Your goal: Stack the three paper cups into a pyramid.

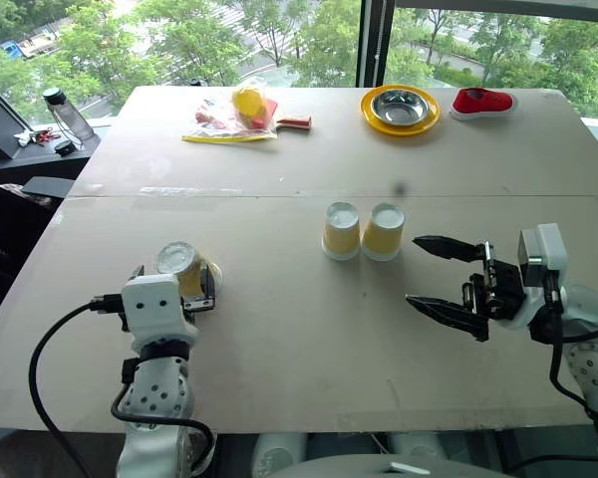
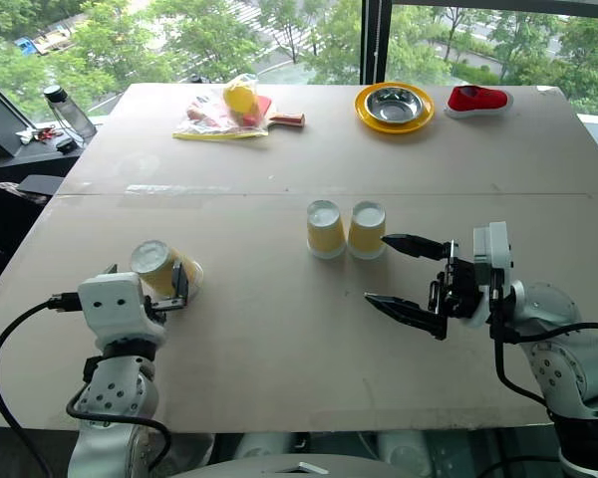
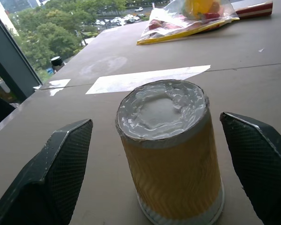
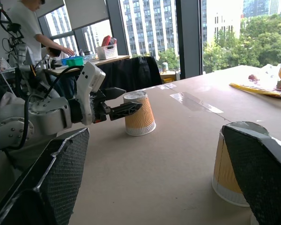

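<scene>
Two paper cups (image 1: 341,231) (image 1: 384,232) stand upside down, side by side and touching, at the table's middle. The third paper cup (image 1: 179,267) stands upside down by itself at the near left. No cup rests on another, so no pyramid stands. My left gripper (image 3: 154,122) is open around this third cup, one finger (image 3: 61,164) on each side with a gap to the cup's wall. My right gripper (image 1: 413,269) is open and empty, pointing left, just right of the pair. The right wrist view shows the left gripper at the lone cup (image 4: 139,115).
At the table's far side lie a plastic bag with yellow items (image 1: 234,115), a steel bowl on a yellow plate (image 1: 400,108) and a red object (image 1: 481,101). A bottle (image 1: 68,115) stands off the table's left corner. A person (image 4: 23,23) works at a desk behind.
</scene>
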Available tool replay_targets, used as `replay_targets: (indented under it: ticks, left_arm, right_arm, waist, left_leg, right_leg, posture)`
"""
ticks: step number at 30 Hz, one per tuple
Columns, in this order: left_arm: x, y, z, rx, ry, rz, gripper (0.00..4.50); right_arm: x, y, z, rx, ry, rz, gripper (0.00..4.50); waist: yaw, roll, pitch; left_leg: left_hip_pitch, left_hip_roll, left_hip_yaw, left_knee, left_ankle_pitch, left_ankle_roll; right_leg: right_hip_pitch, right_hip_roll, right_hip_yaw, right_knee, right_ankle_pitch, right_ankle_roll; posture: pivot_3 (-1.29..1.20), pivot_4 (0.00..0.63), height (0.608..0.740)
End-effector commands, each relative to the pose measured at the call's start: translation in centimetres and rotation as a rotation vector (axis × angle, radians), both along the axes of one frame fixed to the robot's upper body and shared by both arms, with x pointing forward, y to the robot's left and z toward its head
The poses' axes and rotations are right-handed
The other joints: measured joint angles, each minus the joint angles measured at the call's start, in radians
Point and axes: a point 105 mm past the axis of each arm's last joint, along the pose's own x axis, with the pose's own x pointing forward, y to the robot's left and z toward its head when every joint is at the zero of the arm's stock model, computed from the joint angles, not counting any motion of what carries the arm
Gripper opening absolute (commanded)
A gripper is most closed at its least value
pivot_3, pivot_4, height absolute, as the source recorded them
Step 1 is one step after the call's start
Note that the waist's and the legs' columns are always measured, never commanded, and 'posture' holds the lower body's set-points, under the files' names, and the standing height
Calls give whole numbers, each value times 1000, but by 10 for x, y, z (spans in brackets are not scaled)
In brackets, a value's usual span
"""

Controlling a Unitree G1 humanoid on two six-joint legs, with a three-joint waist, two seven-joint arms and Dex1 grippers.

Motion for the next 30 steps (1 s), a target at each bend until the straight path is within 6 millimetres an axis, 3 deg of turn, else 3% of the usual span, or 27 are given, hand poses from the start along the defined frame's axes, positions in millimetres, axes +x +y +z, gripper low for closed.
replay_targets:
  ticks: [1, 24, 25, 27, 30]
  left_arm:
    - [4, 10, 8, 38, -43, 20, 4500]
    - [28, 12, 4, 17, -95, -83, 4500]
    - [28, 12, 4, 18, -97, -84, 4089]
    - [29, 12, 4, 18, -101, -85, 3682]
    - [30, 12, 4, 18, -104, -88, 2303]
  right_arm:
    - [-4, 6, 11, 11, -51, 19, 4473]
    - [-10, 12, 17, 38, -44, 62, 4473]
    - [-11, 11, 17, 37, -42, 66, 4500]
    - [-12, 11, 17, 39, -34, 78, 4500]
    - [-13, 11, 18, 51, -32, 85, 4500]
  waist:
    - [0, 0, 0]
    - [-1, 0, -1]
    - [-1, 0, -1]
    - [0, -1, -1]
    - [0, -1, -1]
  left_leg:
    - [0, 0, 0, 0, 0, 0]
    - [0, 2, 0, 1, 0, 0]
    - [0, 2, 0, 1, 0, 0]
    - [0, 2, 0, 1, 0, 0]
    - [0, 2, 0, 1, 0, 0]
  right_leg:
    - [0, 0, 0, 0, 0, 0]
    - [0, 0, 0, 1, 0, 0]
    - [0, 0, 0, 1, 0, 0]
    - [0, 0, 0, 1, 0, 0]
    - [0, 0, 0, 1, 0, 0]
  posture:
    - [0, 150, 740]
    - [0, 150, 740]
    - [0, 150, 740]
    - [0, 150, 740]
    - [0, 150, 740]
